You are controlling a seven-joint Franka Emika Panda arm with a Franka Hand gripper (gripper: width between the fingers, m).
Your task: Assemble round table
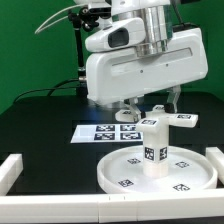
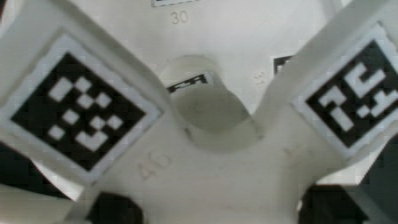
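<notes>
The large rimmed round disc [image 1: 120,172] lies flat on the black table, near the front. The short cylindrical leg [image 1: 155,152] stands upright at its middle, with a tag on its side. The cross-shaped foot piece [image 1: 170,120] sits level on top of the leg. My gripper [image 1: 150,108] comes down from above and is shut on the foot piece. In the wrist view the foot piece [image 2: 107,150] fills the frame, with two tagged arms and a rounded notch between them. Its white body fills the gap between my dark fingertips [image 2: 116,207]. My gripper [image 2: 222,205] grips it there.
The marker board [image 1: 100,131] lies flat behind the disc. White border rails run along the exterior view's left [image 1: 10,170], right [image 1: 215,155] and front [image 1: 90,212] of the table. A green wall stands behind.
</notes>
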